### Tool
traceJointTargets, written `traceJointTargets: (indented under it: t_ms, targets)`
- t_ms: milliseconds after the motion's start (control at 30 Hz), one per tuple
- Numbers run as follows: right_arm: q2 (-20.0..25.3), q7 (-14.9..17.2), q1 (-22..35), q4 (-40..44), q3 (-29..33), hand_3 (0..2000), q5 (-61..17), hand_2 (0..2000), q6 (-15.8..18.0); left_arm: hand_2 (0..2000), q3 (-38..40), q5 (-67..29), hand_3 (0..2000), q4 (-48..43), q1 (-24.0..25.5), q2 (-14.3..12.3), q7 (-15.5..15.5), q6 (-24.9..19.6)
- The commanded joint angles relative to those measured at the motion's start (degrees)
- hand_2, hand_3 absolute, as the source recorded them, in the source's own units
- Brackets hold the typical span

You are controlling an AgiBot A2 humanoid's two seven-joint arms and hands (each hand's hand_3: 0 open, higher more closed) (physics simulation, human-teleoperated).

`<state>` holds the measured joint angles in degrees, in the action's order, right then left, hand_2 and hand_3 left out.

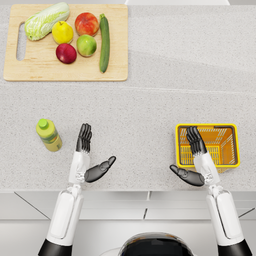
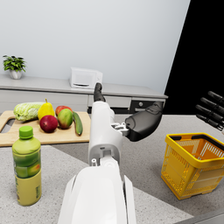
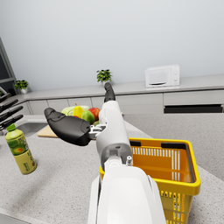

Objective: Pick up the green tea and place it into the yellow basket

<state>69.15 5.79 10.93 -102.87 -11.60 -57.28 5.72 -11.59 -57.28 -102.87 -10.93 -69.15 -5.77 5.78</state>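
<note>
The green tea bottle (image 1: 49,135), yellow-green with a green cap, stands upright on the counter at the left; it also shows in the left wrist view (image 2: 26,166) and the right wrist view (image 3: 20,149). My left hand (image 1: 90,152) hovers open just to its right, fingers apart, touching nothing; the left wrist view shows it (image 2: 131,118) empty. The yellow basket (image 1: 231,145) sits at the right, empty (image 2: 194,164) (image 3: 175,166). My right hand (image 1: 194,157) is open over the basket's left edge, holding nothing (image 3: 76,124).
A wooden cutting board (image 1: 60,70) at the back left carries a cabbage (image 1: 46,20), a pear, apples and a cucumber (image 1: 104,42). The counter's front edge (image 1: 128,191) runs just behind both wrists. A microwave (image 2: 85,78) and potted plant stand on a far counter.
</note>
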Motion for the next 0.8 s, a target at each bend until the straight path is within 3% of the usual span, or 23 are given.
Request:
traceJointTargets:
  t_ms: [33,400,433,467,700,800]
  targets:
    - [0.0,0.0,0.0,0.0,0.0,0,0.0,0,0.0,0,0.0,0.0,0,0.0,0.0,0.0,0.0,0.0]
    - [0.1,0.0,0.1,0.9,-1.7,0,0.0,0,0.0,0,-1.7,0.0,0,0.9,-0.1,-0.1,0.0,0.0]
    - [0.6,-1.6,0.8,-1.0,0.1,0,0.0,0,-1.6,0,0.2,0.0,0,1.4,-1.3,-0.8,1.6,-1.6]
    - [1.2,-2.8,2.8,-3.2,7.1,0,0.0,0,-2.8,0,8.4,0.0,0,2.0,-5.9,-1.4,2.8,-2.8]
    - [2.0,-5.5,5.1,-3.9,12.1,0,-17.8,0,-5.4,0,15.1,-17.8,0,2.8,-7.7,-1.9,5.5,-5.5]
    - [2.2,-5.7,4.9,-3.1,15.3,0,-21.9,0,-5.6,0,18.6,-21.9,0,8.4,-7.9,-2.1,5.7,-5.7]
